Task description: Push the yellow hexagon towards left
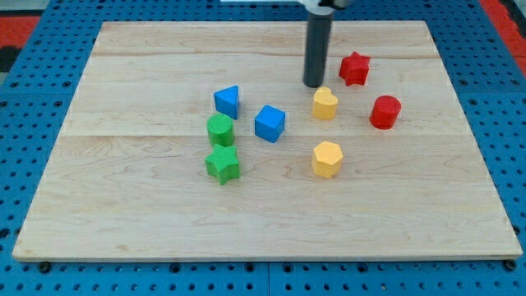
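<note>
The yellow hexagon point(326, 159) lies on the wooden board point(123, 205), right of the board's middle. My tip point(314, 85) touches down near the view's top, well above the hexagon and just up-left of a yellow heart-shaped block point(325, 104). The dark rod rises from the tip out of the view's top.
A red star point(354, 68) and a red cylinder point(385, 112) lie to the right of the tip. A blue cube point(269, 123), a blue triangle point(227, 101), a green cylinder point(220, 129) and a green star point(222, 164) lie left of the hexagon.
</note>
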